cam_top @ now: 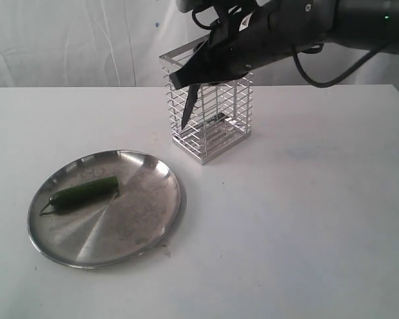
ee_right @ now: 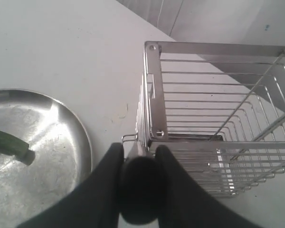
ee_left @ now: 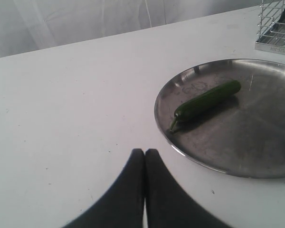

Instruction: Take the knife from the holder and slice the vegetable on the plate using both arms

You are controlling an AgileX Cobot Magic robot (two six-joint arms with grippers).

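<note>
Left fingers [ee_left: 144, 166] were pressed together over the bench [cam_top: 306, 219]; cucumber [cam_top: 84, 193] lay on the steel plate [cam_top: 143, 236]. Right fingers [ee_right: 171, 175] were clamped on the knife [cam_top: 189, 105] handle, blade hanging in front of the wire holder [cam_top: 216, 126].

We see a shiny, faintly scuffed steel plate [cam_top: 153, 219], a bright metal-wire holder [cam_top: 216, 133], a smooth, glossy green vegetable [cam_top: 84, 193], a matt black knife [cam_top: 190, 106] and a matt white table [cam_top: 306, 226].
</note>
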